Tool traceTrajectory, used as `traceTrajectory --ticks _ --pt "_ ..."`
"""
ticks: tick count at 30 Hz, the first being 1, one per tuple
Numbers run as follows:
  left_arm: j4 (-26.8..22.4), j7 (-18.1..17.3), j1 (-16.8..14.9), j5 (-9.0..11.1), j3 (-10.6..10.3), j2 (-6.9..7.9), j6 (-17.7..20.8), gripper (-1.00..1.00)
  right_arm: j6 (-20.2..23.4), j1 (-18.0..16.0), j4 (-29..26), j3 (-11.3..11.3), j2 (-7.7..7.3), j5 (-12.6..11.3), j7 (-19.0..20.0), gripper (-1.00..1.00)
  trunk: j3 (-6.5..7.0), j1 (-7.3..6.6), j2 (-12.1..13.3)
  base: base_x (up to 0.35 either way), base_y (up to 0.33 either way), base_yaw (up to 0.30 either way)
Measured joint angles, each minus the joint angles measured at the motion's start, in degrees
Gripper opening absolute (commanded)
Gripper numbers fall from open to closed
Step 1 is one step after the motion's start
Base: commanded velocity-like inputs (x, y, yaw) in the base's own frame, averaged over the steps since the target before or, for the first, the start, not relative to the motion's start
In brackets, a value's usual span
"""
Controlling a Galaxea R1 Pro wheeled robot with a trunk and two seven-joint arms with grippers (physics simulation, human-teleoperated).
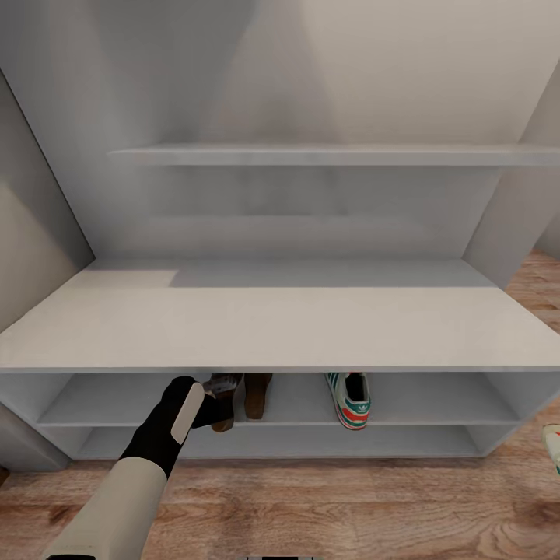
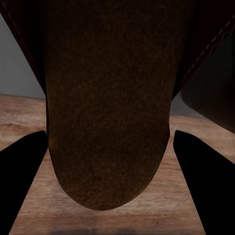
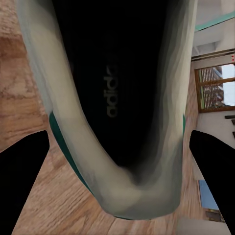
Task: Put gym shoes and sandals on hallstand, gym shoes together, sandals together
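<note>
The head view is evenly and softly lit, with a brighter patch at the left rear of the hallstand (image 1: pixel 280 327) top surface, a soft grey shadow band across its rear portion, faint diffuse shadows on the back panel, and strong wide-angle distortion that splays the side walls outward. The lower shelves sit in shade, and the render is slightly soft with no glare. In the left wrist view the sandal (image 2: pixel 110 112) is dim and grainy at close range; in the right wrist view the gym shoe (image 3: pixel 117 112) interior is nearly black, its rim blurred, and a bright window (image 3: pixel 215 88) shows at the edge.
</note>
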Motion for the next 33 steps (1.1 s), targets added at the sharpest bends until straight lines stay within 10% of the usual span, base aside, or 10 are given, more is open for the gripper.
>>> traceTrajectory --ticks 33 --pt "-1.60 -0.03 0.00 -0.06 -0.03 0.00 0.28 -1.00 0.06 0.00 0.00 -0.01 0.00 -0.02 0.00 -1.00 0.00 0.56 0.00 0.000 0.000 0.000"
